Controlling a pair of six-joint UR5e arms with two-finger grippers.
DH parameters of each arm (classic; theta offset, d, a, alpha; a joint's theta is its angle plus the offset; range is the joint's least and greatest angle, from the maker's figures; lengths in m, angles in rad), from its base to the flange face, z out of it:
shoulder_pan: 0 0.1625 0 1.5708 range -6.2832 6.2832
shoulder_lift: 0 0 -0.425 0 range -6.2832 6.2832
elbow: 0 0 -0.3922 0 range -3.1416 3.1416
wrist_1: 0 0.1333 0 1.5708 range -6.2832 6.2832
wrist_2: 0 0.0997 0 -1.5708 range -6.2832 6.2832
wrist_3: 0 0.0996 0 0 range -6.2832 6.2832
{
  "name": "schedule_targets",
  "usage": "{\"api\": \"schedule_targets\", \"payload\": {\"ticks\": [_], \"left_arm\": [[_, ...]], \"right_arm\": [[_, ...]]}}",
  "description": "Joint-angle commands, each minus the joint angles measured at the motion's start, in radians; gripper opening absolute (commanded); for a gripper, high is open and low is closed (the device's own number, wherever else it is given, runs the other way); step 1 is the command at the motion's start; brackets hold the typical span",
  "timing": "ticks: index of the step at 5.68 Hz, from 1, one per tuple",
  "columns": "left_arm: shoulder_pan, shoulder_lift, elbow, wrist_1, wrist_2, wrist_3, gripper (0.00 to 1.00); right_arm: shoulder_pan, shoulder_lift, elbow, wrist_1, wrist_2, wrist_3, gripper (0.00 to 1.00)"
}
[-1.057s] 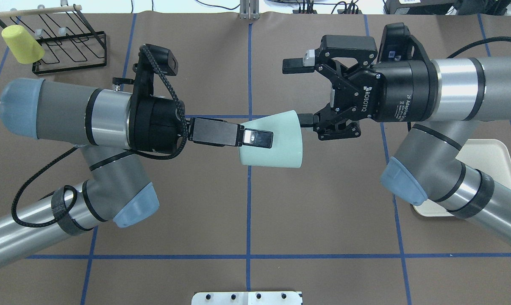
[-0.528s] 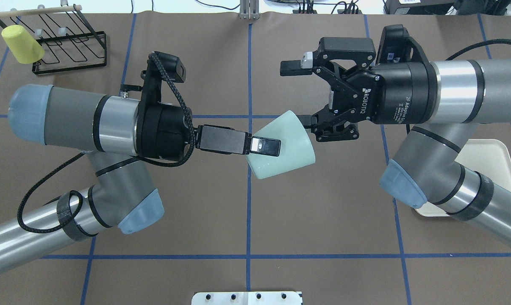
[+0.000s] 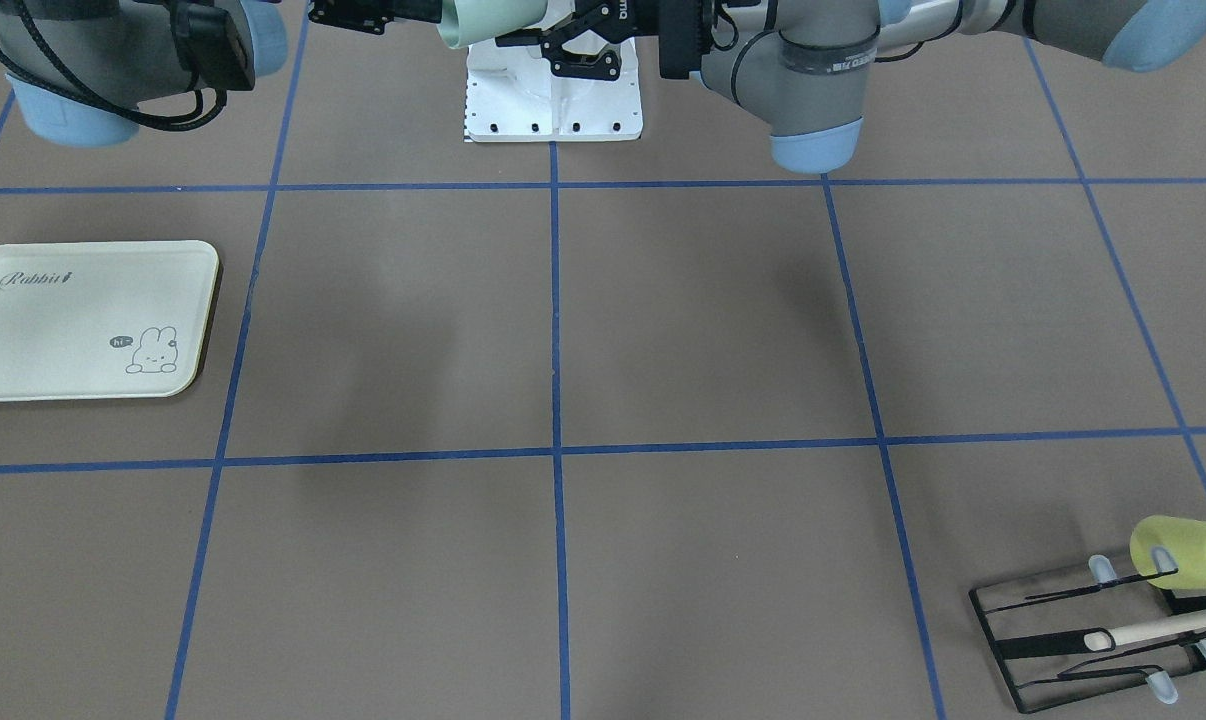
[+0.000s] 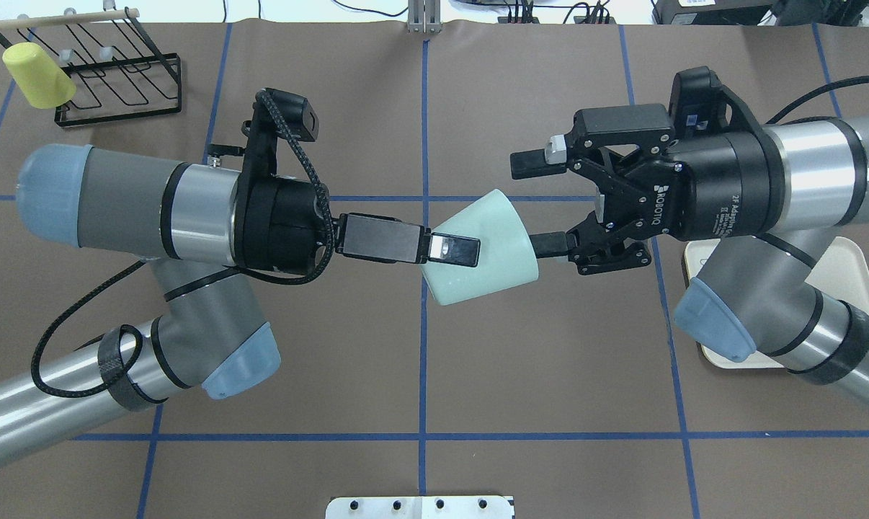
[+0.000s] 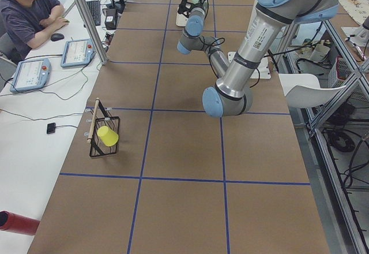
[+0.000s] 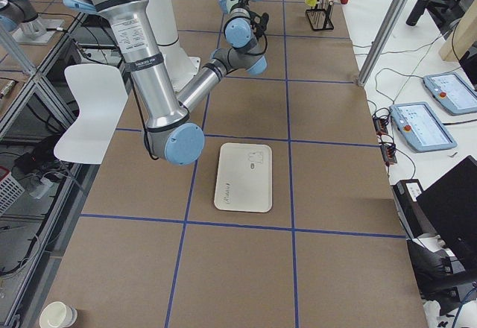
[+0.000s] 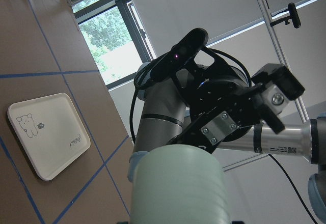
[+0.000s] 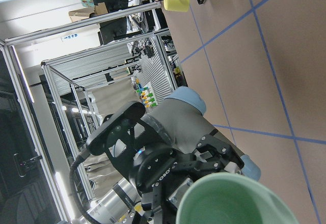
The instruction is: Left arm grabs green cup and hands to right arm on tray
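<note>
The pale mint-green cup (image 4: 488,252) lies on its side in the air over the table's middle, its wide mouth toward my right arm. My left gripper (image 4: 455,250), the one with long flat fingers, is shut on the cup's narrow end; one finger lies over the wall. My right gripper (image 4: 529,205), marked ROBOTIQ, is wide open at the mouth. Its lower fingertip sits at the rim; I cannot tell whether it touches. The cream tray (image 4: 834,263) lies partly under my right arm and shows whole in the front view (image 3: 23,330). The cup's mouth shows at the bottom of the right wrist view (image 8: 234,206).
A black wire rack (image 4: 117,68) with a yellow-green cup (image 4: 38,76) stands at the far left corner. A white base plate (image 4: 420,507) sits at the near edge. An operator (image 5: 29,11) sits at a side desk beyond the table.
My left gripper moved a little right and swung the cup's mouth toward the far side. My right gripper, still open, drew back to the right and nearer, away from the cup.
</note>
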Motion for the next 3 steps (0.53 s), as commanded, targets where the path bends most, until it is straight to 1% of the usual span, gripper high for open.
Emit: {"api": "schedule_targets", "payload": {"ticks": [1, 3], "left_arm": [[0.005, -0.002, 0.006, 0.002, -0.001, 0.000, 0.02], [0.029, -0.008, 0.009, 0.004, -0.001, 0.001, 0.02]], "right_arm": [[0.009, 0.021, 0.003, -0.055, 0.012, -0.005, 0.95], [0.005, 0.050, -0.005, -0.166, 0.013, -0.058, 0.95]]}}
